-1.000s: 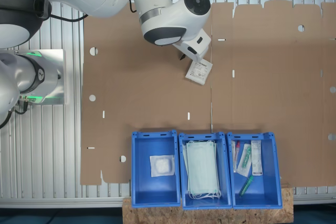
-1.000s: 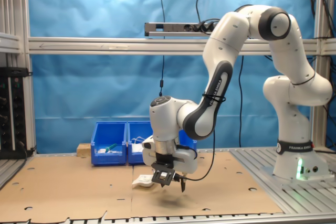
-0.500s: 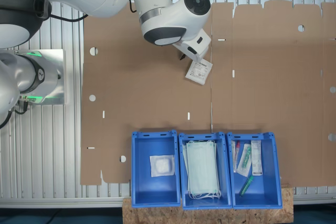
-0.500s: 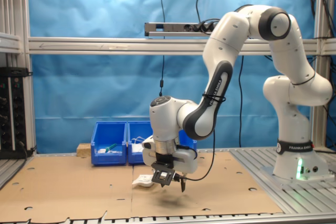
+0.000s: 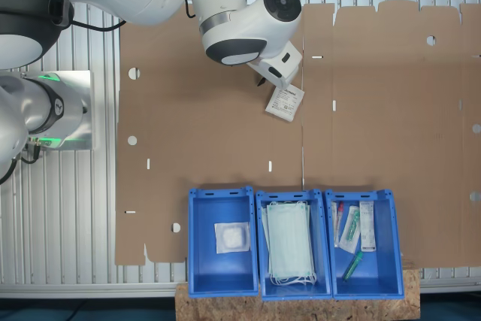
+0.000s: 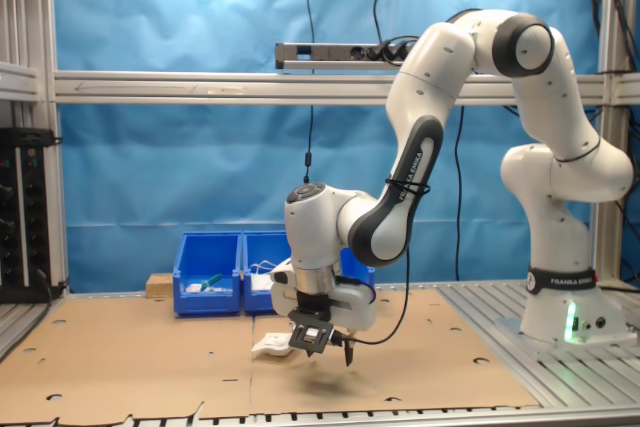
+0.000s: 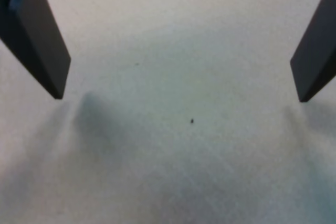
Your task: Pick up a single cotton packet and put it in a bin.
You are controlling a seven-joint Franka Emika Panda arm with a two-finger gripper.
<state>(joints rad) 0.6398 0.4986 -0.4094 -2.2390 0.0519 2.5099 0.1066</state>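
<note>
Cotton packet (image 5: 285, 102) judged light, thin, limp on the cardboard sheet (image 5: 376, 125); gripper (image 7: 178, 98) fingers spread wide, best pinched across opposite edges.

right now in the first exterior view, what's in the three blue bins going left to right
White packet in the first blue bin → pale green face masks in the middle bin → long narrow wrappers and a green-tipped item in the last bin.

matt cardboard sheet (image 5: 210, 133), glossy plastic bins (image 5: 222, 283)
</note>
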